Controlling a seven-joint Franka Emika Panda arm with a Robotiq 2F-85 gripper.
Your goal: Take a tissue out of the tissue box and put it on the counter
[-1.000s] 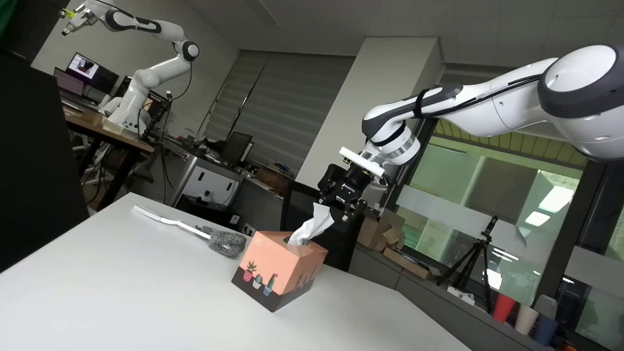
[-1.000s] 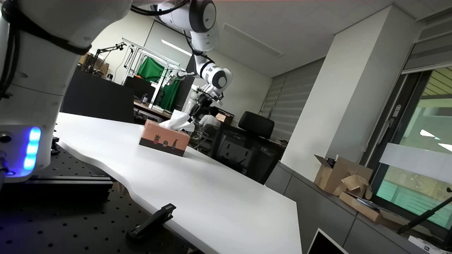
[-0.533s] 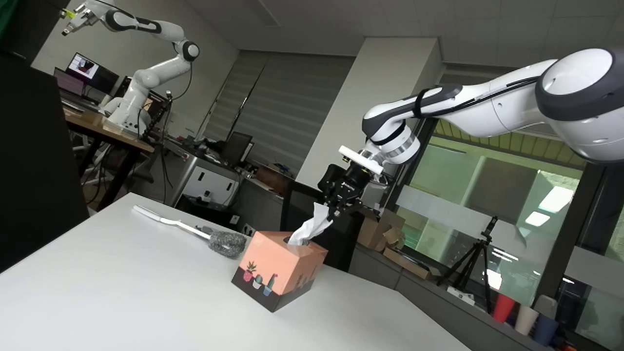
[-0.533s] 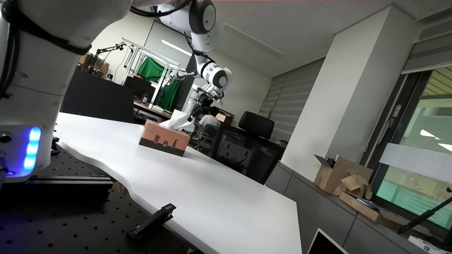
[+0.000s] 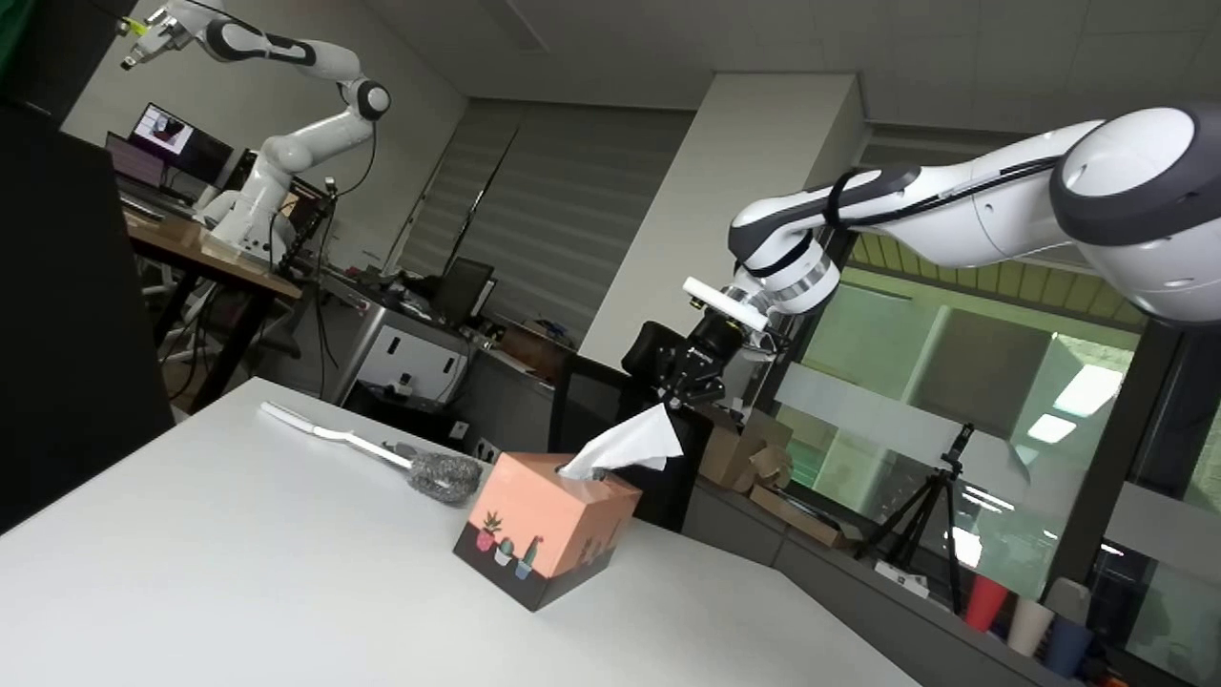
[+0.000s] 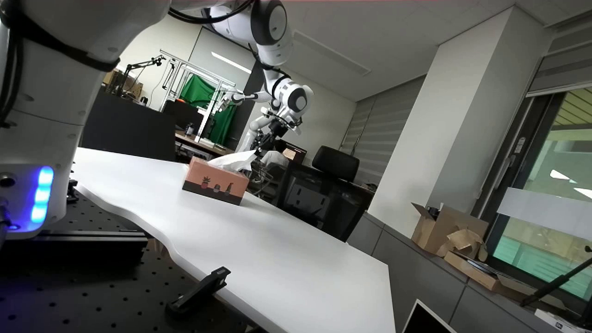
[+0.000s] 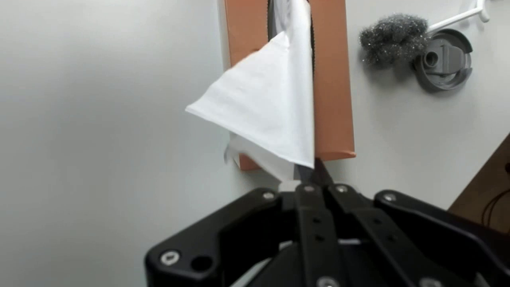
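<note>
The white tissue (image 5: 630, 444) runs slanting from the slot of the salmon-orange tissue box (image 5: 525, 515) toward my gripper (image 5: 673, 401). Its lower end is still inside the slot. In the wrist view the fingertips of my gripper (image 7: 314, 169) meet at one corner of the tissue (image 7: 271, 99), pinching it, while a loose flap hangs to the left. The tissue box (image 6: 215, 180) stands upright on the pale counter (image 6: 277, 249), with the gripper (image 6: 257, 152) above and beyond it.
A brush with a grey bristly head (image 5: 444, 475) and white handle lies beside the box. By that head sits a dark grey lid (image 7: 444, 59). A black clamp (image 6: 199, 291) grips the counter's edge, and an office chair (image 6: 319, 194) stands behind.
The jaws have closed on the tissue's tip. The gripper has since drawn back from the box, rightward in both exterior views, and the tissue, more upright before, now leans out after it.
</note>
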